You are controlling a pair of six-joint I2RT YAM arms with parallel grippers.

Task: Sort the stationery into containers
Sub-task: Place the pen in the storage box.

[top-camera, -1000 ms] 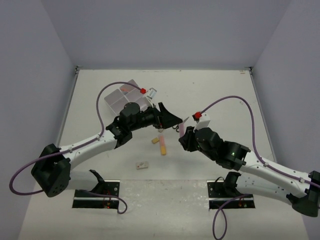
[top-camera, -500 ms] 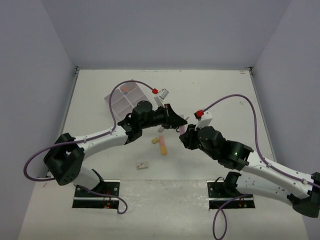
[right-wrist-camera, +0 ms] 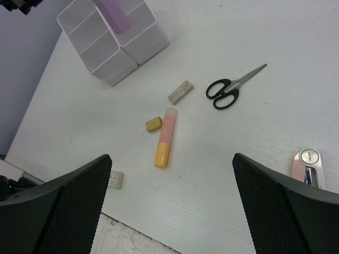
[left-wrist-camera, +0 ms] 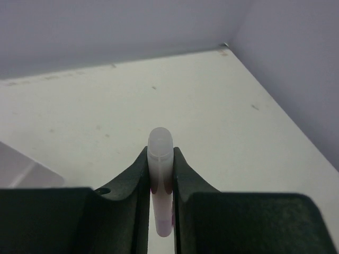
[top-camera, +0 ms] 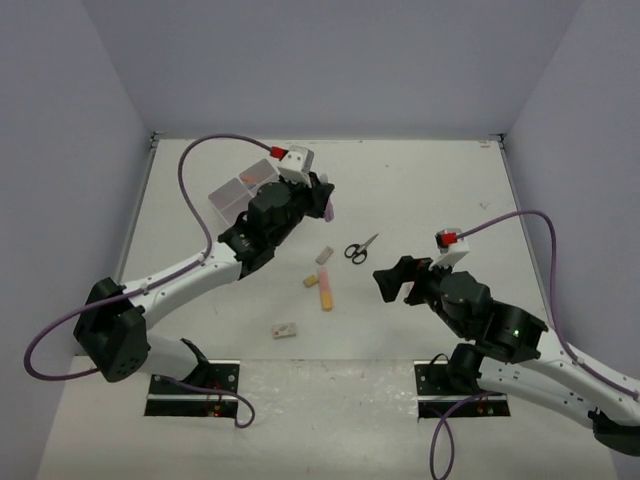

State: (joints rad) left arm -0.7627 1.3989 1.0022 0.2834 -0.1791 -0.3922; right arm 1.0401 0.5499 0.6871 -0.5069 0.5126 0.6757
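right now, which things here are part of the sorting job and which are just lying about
Job: containers, pink-purple highlighter in the left gripper, scissors, orange highlighter, beige eraser, pale eraser beside the scissors, white eraser nearest the arm bases.
Just there: purple cables, base plates.

White table (top-camera: 430, 190) (lavender walls (top-camera: 330, 60))

The top camera is looking down from behind the arms at the whole bench (top-camera: 440, 190). The left wrist camera is peeking close past the left tool (left-wrist-camera: 160, 161) toward a far corner. The right wrist camera is looking down from higher, sharing scissors (right-wrist-camera: 233, 87) and bins (right-wrist-camera: 143, 42) with the top.
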